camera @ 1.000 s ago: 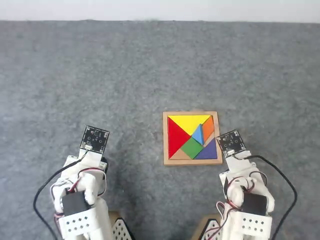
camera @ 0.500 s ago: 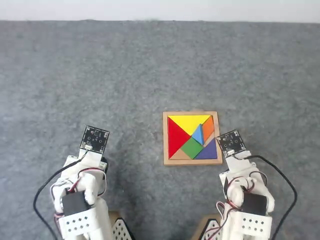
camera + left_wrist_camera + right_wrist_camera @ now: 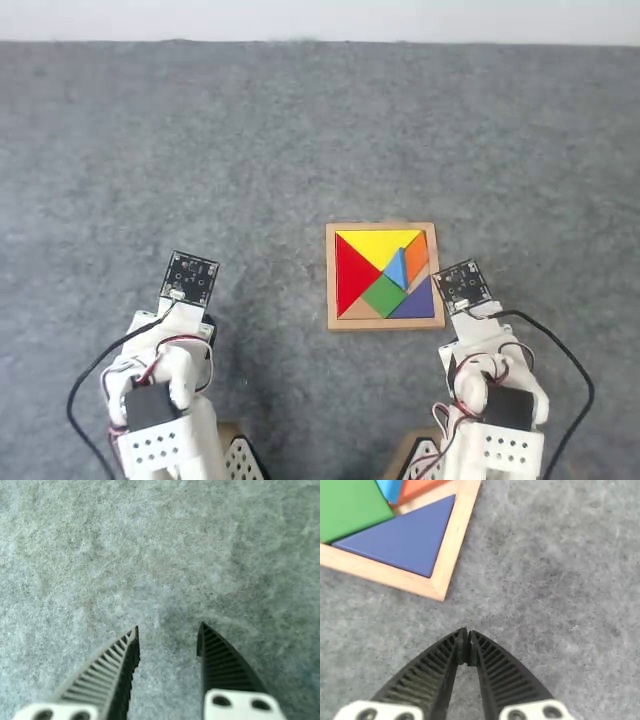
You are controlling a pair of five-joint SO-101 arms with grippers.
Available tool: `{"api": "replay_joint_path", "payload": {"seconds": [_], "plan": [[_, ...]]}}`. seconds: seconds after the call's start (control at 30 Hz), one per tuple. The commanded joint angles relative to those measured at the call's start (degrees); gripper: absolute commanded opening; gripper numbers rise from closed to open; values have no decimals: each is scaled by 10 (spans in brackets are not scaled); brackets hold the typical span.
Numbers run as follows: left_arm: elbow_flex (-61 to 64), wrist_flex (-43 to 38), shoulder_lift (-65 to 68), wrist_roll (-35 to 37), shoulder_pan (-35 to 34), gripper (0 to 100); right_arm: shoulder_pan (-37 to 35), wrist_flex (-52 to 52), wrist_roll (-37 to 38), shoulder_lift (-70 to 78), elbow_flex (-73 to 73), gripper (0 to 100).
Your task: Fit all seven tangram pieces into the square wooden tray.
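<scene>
Hanging above the grey desk [image 3: 200,150], my left hand [image 3: 168,626] is released: its two ribbed fingers [image 3: 117,667] stand apart with grey surface between them, and they grasp nothing. In the high view my left arm [image 3: 165,385] sits well apart from the square wooden tray [image 3: 385,326], off to its left.

My right hand [image 3: 468,631] is clenched, tips pressed together on nothing, over grey desk just beside the tray's near right corner [image 3: 440,587]. My right arm [image 3: 490,385] has its wrist close to that corner.

The tray lies flat on the desk in front of my right arm. Inside it:
- a red triangle [image 3: 350,272] along the left side
- a yellow triangle [image 3: 380,245] along the far side
- an orange piece [image 3: 417,255] against the right side
- a light blue piece [image 3: 397,270] between the yellow and the orange
- a green square [image 3: 383,295] near the middle, standing on a corner
- a dark blue triangle [image 3: 416,302] in the near right corner, its edge along the rim

A tan triangular patch [image 3: 350,308] shows in the near left corner; I cannot tell whether it is a wooden piece or the tray floor.
</scene>
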Motion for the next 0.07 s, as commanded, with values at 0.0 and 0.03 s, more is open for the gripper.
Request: {"api": "replay_joint_path", "payload": {"seconds": [0.0, 0.03], "plan": [[-8, 3, -6, -5, -3, 178, -5, 4, 9, -6, 6, 8], [-8, 3, -6, -5, -3, 178, -5, 4, 9, -6, 6, 8]]}}
